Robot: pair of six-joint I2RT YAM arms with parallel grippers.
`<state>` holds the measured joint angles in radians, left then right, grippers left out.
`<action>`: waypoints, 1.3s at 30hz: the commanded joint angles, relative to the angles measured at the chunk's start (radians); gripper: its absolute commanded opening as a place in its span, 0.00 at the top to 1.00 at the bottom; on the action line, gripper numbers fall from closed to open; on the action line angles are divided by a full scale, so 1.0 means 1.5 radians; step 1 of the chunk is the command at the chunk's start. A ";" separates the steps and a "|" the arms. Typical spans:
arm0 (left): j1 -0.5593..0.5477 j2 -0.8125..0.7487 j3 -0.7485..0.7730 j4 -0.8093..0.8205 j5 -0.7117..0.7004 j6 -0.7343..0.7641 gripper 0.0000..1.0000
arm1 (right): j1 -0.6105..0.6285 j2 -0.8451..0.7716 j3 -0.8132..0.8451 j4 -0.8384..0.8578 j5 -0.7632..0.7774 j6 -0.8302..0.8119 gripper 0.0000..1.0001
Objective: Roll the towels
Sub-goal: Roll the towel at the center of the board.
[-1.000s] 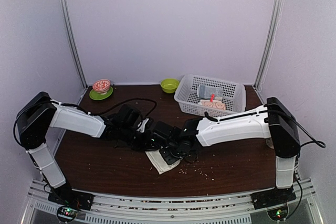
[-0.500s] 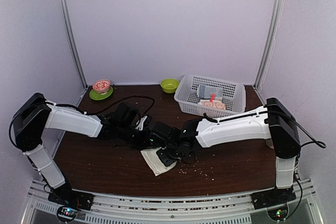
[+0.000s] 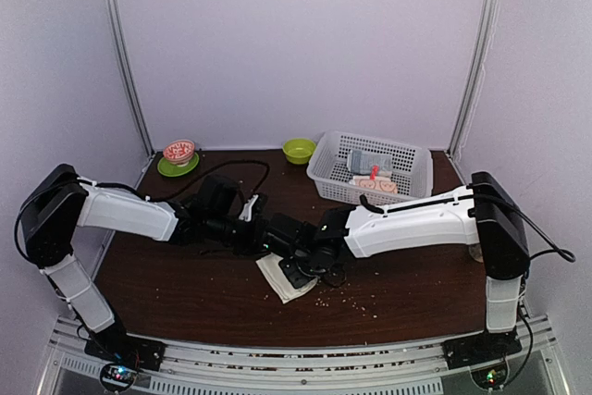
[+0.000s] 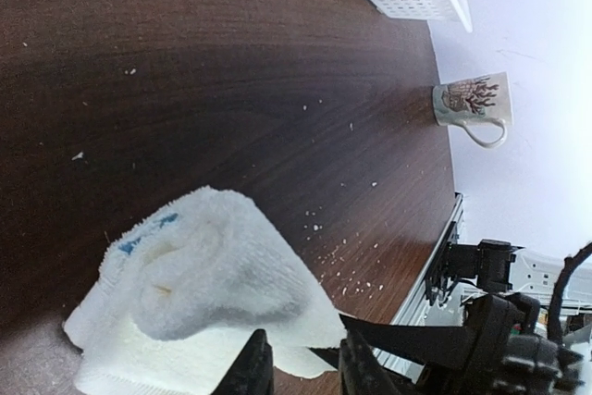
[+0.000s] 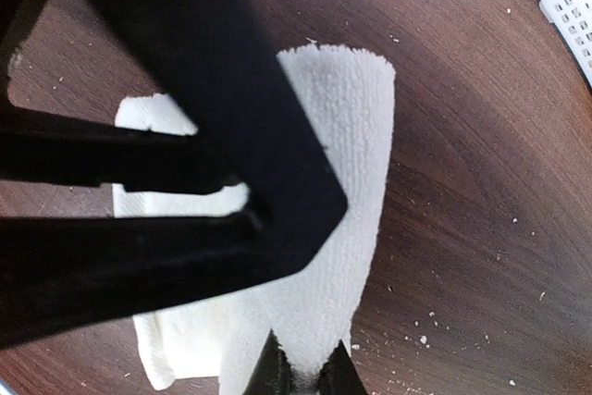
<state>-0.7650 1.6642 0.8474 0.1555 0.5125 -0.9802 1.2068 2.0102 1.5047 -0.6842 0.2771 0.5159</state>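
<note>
Since a second ago your left arm [image 3: 129,213] is lifting a little. The left claw [image 4: 303,369] is rising with its fingers slightly apart at the plain towel [image 3: 282,286]; I cannot tell whether it is gripping. Your right claw [image 5: 305,372] is pinching that towel near the front edge's middle. In the far right corner the basket [image 3: 322,171] is holding the cartoon-face towel [image 3: 375,185] and a grey-blue rolled towel [image 3: 368,162].

White towel [image 3: 285,279], small blue mark, partly rolled, lies left of and nearer than the basket [image 3: 413,153]. Face-print towel [image 3: 376,186] lies inside the basket.
</note>
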 commanded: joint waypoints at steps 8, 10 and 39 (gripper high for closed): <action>-0.005 0.094 -0.007 0.137 0.059 -0.016 0.77 | 0.008 -0.002 -0.011 0.052 -0.062 -0.024 1.00; -0.004 0.110 -0.009 0.138 0.055 -0.015 0.81 | 0.007 -0.004 -0.012 0.055 -0.073 -0.030 1.00; 0.002 0.138 -0.023 0.087 0.023 0.020 0.91 | -0.161 -0.129 -0.231 0.258 -0.322 0.106 0.46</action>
<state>-0.7666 1.8725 0.8234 0.3389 0.5823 -0.9817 0.9623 1.7729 1.1336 -0.3264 -0.1654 0.6441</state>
